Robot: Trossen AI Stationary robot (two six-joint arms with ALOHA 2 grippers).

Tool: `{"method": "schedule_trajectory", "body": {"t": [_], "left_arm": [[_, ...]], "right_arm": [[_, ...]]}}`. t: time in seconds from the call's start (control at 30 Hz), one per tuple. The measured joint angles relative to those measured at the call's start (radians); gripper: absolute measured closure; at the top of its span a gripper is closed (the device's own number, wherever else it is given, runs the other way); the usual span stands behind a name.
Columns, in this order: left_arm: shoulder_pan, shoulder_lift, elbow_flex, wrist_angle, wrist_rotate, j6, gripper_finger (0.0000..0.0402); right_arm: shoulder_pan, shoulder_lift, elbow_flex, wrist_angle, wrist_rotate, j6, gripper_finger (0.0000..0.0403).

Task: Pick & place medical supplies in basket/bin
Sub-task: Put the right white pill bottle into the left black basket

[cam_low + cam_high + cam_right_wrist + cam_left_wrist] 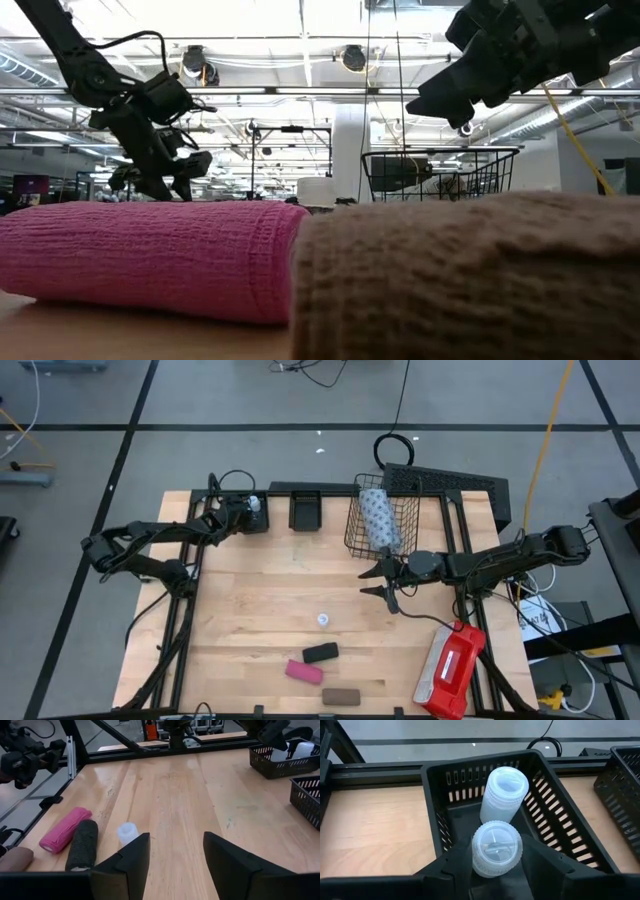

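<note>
So the left claw (252, 510) is parked at the far left corner of the worktop (260, 620), right over a small black tray (445, 820). A white vial (496, 848) is clamped between its fingers (545, 862), cap end facing the wrist camera, held just above the tray. A second vial (504, 795) is already standing upright inside that tray. Another small black tray (304, 511) can be seen just beside it along the far edge; what's inside can't be made out.

The right claw (381, 580) is held out over the worktop just in front of the wire-mesh basket (358, 520), fingers partly open with nothing between them. The dotted blue-grey pack (379, 518) is already sitting in the basket, stood on a slant against its wall.

Still left out on the wood: a third vial (323, 620) roughly mid-worktop, well apart from both claws, and nearer the front edge the black block (320, 652), the pink block (304, 671) just beside it, and the brown block (340, 696) closest to the edge. In the low view the pink and brown ones fill the foreground, ends touching. The red-and-white case (450, 670) is lying at the front right corner.
</note>
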Motion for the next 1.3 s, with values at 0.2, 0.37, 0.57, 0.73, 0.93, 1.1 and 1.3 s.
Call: {"method": "schedule_trajectory", "body": {"t": [0.2, 0.37, 0.57, 0.73, 0.93, 1.1, 1.3], "left_arm": [[0.000, 0.001, -0.001, 0.010, -0.009, 0.018, 0.0234], [0.000, 0.001, -0.001, 0.012, -0.009, 0.011, 0.0229], [0.000, 0.001, -0.002, 0.010, -0.009, -0.005, 0.0206], [0.000, 0.001, -0.002, 0.011, 0.012, -0.014, 0.0177], [0.000, 0.001, 0.016, 0.009, 0.073, 0.017, 0.0143], [0.000, 0.001, 0.046, -0.001, 0.091, 0.054, 0.0134], [0.000, -0.058, 0.080, -0.054, 0.057, 0.127, 0.0133]], "right_arm": [[0.000, 0.000, 0.000, -0.007, 0.000, 0.000, 0.0231], [0.000, 0.000, 0.000, -0.008, 0.000, 0.000, 0.0230], [0.000, 0.000, 0.001, -0.009, 0.000, 0.000, 0.0230], [0.000, 0.000, 0.001, -0.009, 0.000, 0.000, 0.0230], [0.000, 0.000, 0.001, -0.010, 0.000, 0.000, 0.0231], [0.000, 0.000, 0.001, -0.016, 0.000, 0.000, 0.0232], [0.000, 0.000, 0.001, -0.016, -0.003, 0.007, 0.0232]]}}
